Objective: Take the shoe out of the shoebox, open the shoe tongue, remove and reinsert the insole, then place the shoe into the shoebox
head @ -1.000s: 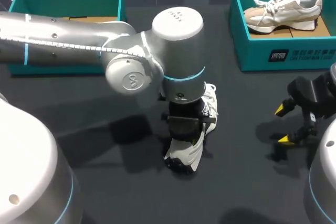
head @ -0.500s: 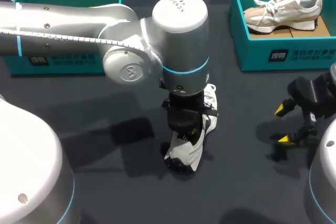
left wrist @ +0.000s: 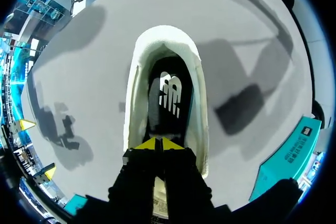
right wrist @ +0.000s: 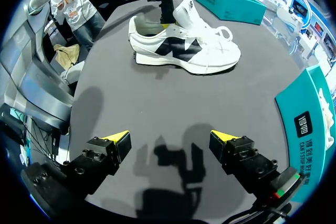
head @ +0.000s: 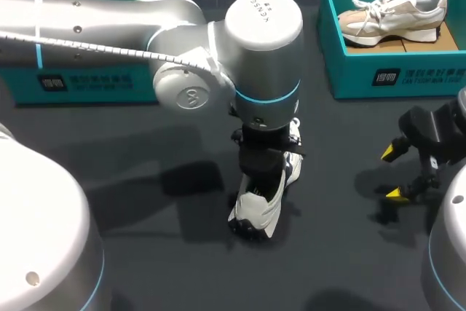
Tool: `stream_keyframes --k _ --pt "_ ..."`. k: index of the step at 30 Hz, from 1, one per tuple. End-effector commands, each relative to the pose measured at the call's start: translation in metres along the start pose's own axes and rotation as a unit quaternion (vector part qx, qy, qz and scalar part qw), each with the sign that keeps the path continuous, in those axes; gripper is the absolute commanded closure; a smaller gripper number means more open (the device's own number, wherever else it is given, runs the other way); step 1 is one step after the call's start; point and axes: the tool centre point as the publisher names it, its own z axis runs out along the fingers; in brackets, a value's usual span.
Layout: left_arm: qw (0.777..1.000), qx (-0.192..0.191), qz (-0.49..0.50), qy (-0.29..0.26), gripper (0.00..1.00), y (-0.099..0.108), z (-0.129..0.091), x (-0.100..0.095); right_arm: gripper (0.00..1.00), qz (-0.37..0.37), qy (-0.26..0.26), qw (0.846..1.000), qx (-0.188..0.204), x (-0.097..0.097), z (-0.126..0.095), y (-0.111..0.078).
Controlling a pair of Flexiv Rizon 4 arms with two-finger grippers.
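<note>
Left arm (head: 109,30) shifted right, covering the shoe (head: 256,209); right shoebox (head: 408,78) stands apart.

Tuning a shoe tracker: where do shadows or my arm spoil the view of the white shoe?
Head view: the left arm half hides the white shoe and shadows the table beside it. Left wrist view: the shoe's inside is dark ahead of the left gripper. Right wrist view: shoe evenly lit, the right gripper casting its shadow short of it.

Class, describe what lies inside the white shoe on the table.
Inside the white shoe: a dark insole with a white logo and the left pincer, tips together. The pincer covers the toe end.
</note>
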Motion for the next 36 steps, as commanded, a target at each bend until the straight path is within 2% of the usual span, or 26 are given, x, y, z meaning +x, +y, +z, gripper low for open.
stream_keyframes --k 1,5,9,18,22,24,25,29,36 --pt "1.000 -0.005 -0.003 0.006 0.86 -0.002 -0.002 0.000 0.00 0.000 -0.001 1.000 0.001 0.002 -0.001 0.000" --pt "1.000 -0.010 -0.005 0.008 0.75 -0.001 -0.004 0.004 0.00 0.000 -0.001 1.000 0.001 0.002 -0.001 0.000" --pt "1.000 -0.013 -0.007 0.009 0.71 0.002 -0.005 0.008 0.00 0.000 -0.001 1.000 0.001 0.002 -0.001 0.000" --pt "1.000 -0.012 0.009 0.000 0.52 -0.001 -0.009 0.011 0.00 0.000 -0.001 1.000 0.001 0.002 -0.001 0.000" --pt "1.000 -0.007 0.028 -0.004 0.49 -0.003 -0.012 0.010 0.00 0.000 -0.001 1.000 0.001 0.002 -0.001 0.000" --pt "0.999 -0.005 0.034 -0.006 0.42 -0.003 -0.013 0.010 0.00 0.000 -0.001 1.000 0.001 0.002 -0.001 0.000" --pt "0.999 -0.005 0.036 -0.006 0.34 -0.002 -0.013 0.010 0.00 0.000 -0.001 1.000 0.001 0.002 -0.001 0.000" --pt "0.999 0.000 0.047 -0.009 0.23 0.000 -0.014 0.009 0.00 0.000 -0.001 1.000 0.001 0.002 -0.001 0.000" --pt "0.998 0.007 0.055 -0.018 0.27 0.007 -0.015 0.008 0.00 0.000 -0.001 1.000 0.001 0.002 -0.001 0.000"
